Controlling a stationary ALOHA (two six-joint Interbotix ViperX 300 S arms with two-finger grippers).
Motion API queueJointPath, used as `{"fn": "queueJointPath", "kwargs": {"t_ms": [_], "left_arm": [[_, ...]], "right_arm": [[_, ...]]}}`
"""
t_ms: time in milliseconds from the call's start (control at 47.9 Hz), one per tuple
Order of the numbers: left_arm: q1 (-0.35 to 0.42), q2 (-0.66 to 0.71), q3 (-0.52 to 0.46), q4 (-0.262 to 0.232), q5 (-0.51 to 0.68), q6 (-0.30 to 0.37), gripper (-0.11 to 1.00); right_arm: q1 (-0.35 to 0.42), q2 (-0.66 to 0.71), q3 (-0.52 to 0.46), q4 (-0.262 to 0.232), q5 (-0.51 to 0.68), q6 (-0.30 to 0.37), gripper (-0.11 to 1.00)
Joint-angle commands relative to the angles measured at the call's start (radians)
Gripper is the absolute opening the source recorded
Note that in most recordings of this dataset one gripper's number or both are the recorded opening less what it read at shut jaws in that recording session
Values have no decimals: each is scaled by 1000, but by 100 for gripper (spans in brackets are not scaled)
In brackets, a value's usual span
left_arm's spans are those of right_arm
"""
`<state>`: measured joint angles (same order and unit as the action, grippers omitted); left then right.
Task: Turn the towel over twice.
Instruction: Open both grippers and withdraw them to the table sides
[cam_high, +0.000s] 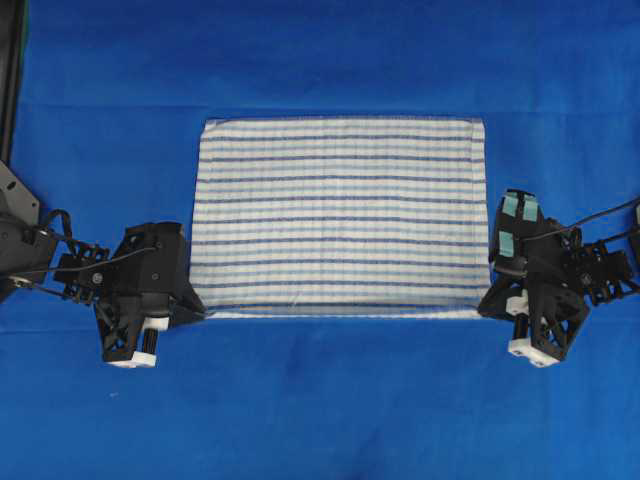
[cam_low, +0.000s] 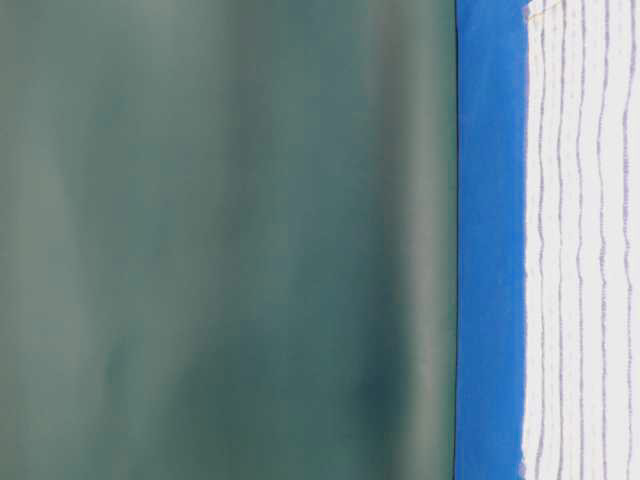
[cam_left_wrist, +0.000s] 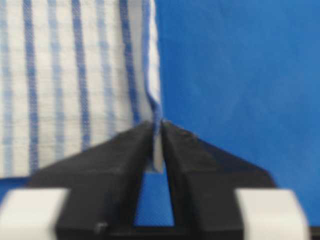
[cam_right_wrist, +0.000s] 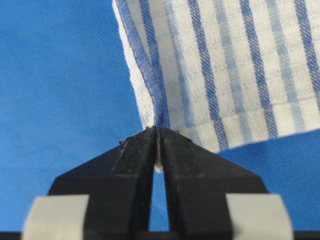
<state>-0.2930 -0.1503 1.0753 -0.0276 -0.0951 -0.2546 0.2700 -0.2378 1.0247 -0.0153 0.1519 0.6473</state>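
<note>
Black fingers (cam_left_wrist: 127, 165) of the left gripper (cam_left_wrist: 159, 131) sit closest to the left wrist camera, their tips nearly together and pinching the near corner of the towel (cam_left_wrist: 75, 80); a sliver of cloth shows in the narrow gap between them. Just past the tips the towel's hem stands up in a small ridge, and beyond it the striped cloth lies on the blue sheet (cam_left_wrist: 235, 75).

On the other side, the right gripper (cam_right_wrist: 158, 132) does the same: its fingers (cam_right_wrist: 135, 165) are pressed close on the towel's other near corner, with a little white edge caught between them and the hem lifted and folded over just beyond.

From overhead, both grippers flank the towel's near edge, the left one at its near-left corner and the right one at its near-right corner. That edge looks slightly raised, while the remaining cloth lies flat, stripes up, in the middle of the blue-covered tabletop (cam_high: 320, 400), reaching toward the far side.

At table level, the towel's far part lies flat, with a strip of blue sheet beyond it.
</note>
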Motion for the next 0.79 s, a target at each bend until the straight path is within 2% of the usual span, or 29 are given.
{"fn": "queueJointPath", "kwargs": {"t_ms": [0,104,167,209,271,418,564,772], "left_arm": [[2,-17,-28,-2,0,2,22],[11,-44,-40,0,14,14,50],[20,-71,-44,0,26,21,66],[32,-91,-46,0,35,25,74],[52,-130,-48,0,48,32,81],[100,-224,-38,0,54,78,80],[158,-337,-6,0,43,152,80],[238,-514,72,0,-34,202,80]], "right_arm": [[-2,-12,-28,-8,-3,-6,22],[-3,-43,-40,-48,0,-17,53],[-12,-74,-43,-86,6,-17,67],[-20,-98,-43,-110,12,-17,68],[-37,-144,-43,-149,25,-18,64],[-81,-272,-31,-259,51,-18,64],[-137,-425,-6,-394,57,-20,64],[-196,-626,35,-541,52,-20,64]]}}
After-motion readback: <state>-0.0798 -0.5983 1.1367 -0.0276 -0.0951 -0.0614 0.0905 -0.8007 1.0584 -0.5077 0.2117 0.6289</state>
